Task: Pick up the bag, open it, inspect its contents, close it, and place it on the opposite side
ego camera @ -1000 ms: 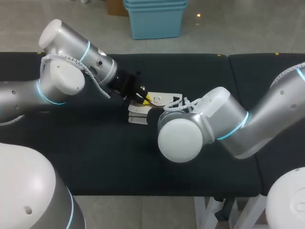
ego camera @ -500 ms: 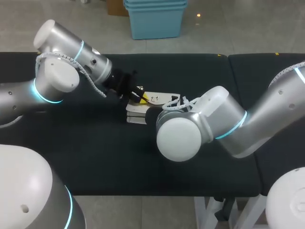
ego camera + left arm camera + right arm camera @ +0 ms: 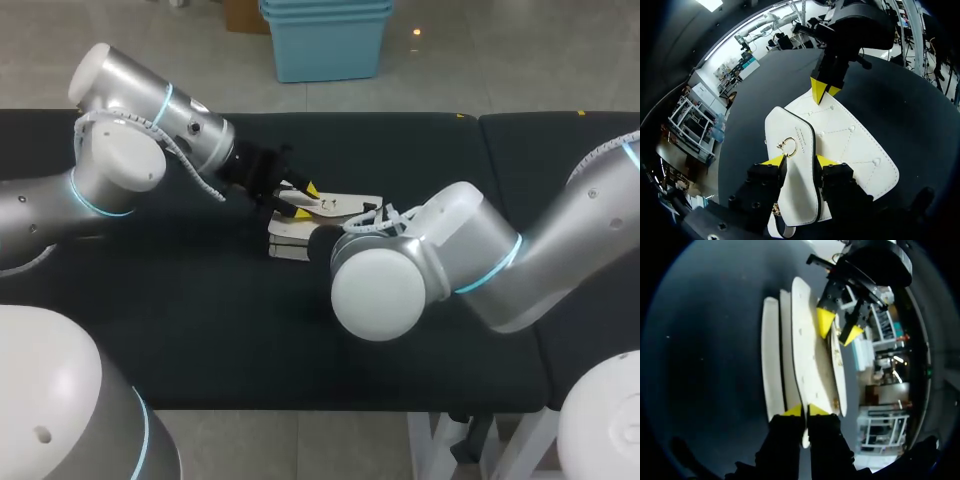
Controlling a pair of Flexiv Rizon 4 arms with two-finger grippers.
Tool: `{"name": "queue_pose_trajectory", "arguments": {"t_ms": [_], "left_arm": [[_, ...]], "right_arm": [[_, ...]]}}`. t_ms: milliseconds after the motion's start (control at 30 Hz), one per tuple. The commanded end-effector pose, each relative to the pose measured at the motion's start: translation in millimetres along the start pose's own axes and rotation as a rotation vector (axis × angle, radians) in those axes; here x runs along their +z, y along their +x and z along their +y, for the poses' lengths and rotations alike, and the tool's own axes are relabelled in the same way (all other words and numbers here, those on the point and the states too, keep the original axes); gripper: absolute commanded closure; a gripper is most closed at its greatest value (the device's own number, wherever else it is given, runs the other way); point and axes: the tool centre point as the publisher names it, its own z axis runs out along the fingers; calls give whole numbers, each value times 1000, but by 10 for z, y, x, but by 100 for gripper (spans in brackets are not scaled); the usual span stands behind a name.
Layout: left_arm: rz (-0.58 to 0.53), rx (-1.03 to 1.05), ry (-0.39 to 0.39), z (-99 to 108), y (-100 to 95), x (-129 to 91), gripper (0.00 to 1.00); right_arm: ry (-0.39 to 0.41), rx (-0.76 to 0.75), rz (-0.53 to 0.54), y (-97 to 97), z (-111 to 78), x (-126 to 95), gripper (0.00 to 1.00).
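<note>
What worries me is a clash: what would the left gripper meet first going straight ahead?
Probably the right gripper, clamped on the far edge of the bag, directly ahead of the left gripper, which holds the flap. Depth is unclear.

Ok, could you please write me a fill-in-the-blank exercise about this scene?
The bag, pinched at one edge by the right tool, is ____ in colour. The left tool holds its ____, which bears the clasp. That clasp is ____ in colour.
Missing words: white; flap; gold.
</note>
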Motion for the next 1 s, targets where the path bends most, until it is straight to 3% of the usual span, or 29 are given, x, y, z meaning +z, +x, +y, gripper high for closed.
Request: {"name": "queue_pose_trajectory", "arguments": {"t_ms": [33, 100, 200, 300, 400, 433, 767, 1000], "left_arm": [[-21, 10, 9, -54, 30, -30, 58], [-30, 14, 18, -87, 16, -33, 63], [-42, 17, 24, -122, -6, -16, 78], [-41, 23, 31, -157, -17, 17, 77], [-37, 31, 37, -180, -18, 45, 84], [-34, 35, 38, -184, -17, 52, 99], [41, 47, -41, -59, 92, 48, 100], [78, 54, -2, -25, 133, 13, 100]], "right_arm": [[-4, 1, -4, 17, -17, -2, 100], [-4, 1, -4, 17, -17, -2, 100], [-4, 1, -4, 17, -17, -2, 100], [-4, 1, -4, 17, -17, -2, 100], [-4, 1, -4, 17, -17, -2, 100], [-4, 1, -4, 17, -17, -2, 100], [-4, 1, -4, 17, -17, -2, 100], [-4, 1, -4, 17, -17, -2, 100]]}}
